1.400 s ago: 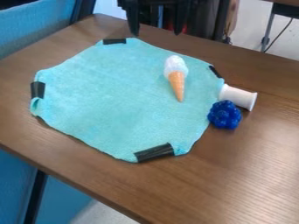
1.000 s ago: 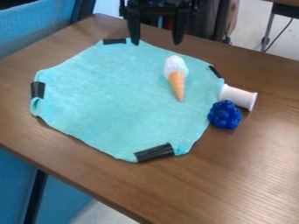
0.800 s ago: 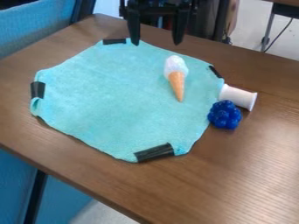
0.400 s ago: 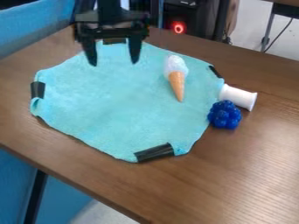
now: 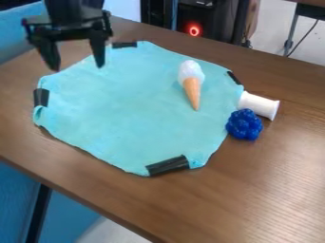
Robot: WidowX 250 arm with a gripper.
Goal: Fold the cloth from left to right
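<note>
Camera view: at upper left, gripper spread wide, empty; from there, cloth mostly below and rightward, across mid-frame, but left-edge black tape down-left of fingertips

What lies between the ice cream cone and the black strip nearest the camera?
Only bare cloth lies between the cone and the strip, in the camera view.

Arm cut off by the top edge, fingers perhaps blurred
</note>
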